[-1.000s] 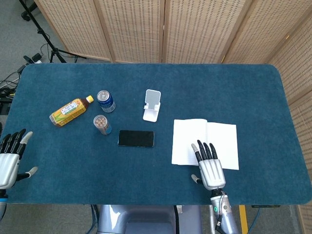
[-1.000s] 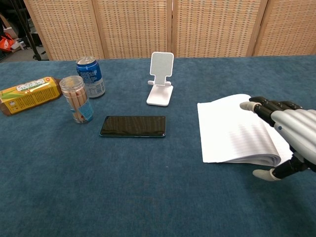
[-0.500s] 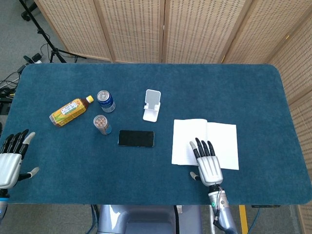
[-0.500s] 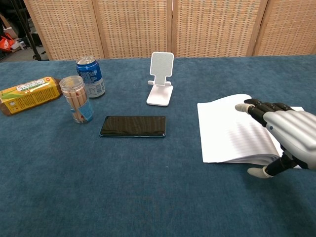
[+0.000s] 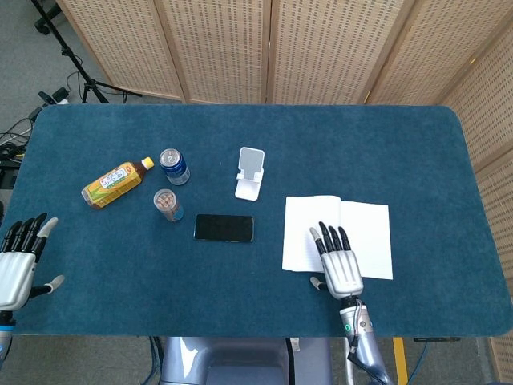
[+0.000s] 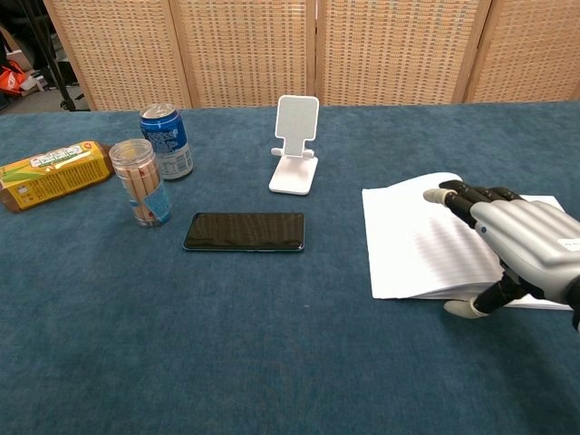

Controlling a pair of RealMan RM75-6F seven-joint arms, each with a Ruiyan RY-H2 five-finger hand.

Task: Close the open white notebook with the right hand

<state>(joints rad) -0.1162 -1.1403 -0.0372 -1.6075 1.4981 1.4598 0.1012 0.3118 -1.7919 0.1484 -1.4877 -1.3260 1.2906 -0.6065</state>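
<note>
The white notebook [image 5: 365, 228] [image 6: 417, 240] lies open and flat on the blue table, right of centre. My right hand [image 5: 339, 261] [image 6: 517, 249] hovers palm-down over the notebook's near edge, around its middle fold, fingers straight, thumb out to the left just off the paper. It holds nothing. At the table's near left corner my left hand [image 5: 18, 258] is open, fingers pointing away, empty; the chest view does not show it.
A black phone [image 5: 224, 228] [image 6: 244, 231] lies left of the notebook. A white phone stand [image 5: 249, 173] [image 6: 294, 144] is behind it. Further left stand a blue can [image 5: 174, 166] [image 6: 166, 141], a clear jar of sticks [image 5: 167, 204] [image 6: 140, 181] and a lying yellow bottle [image 5: 116, 183] [image 6: 47, 173].
My right hand has drifted left and a little forward over the notebook, fingertips now further over the left page. The left hand has barely moved. The notebook is unchanged.
</note>
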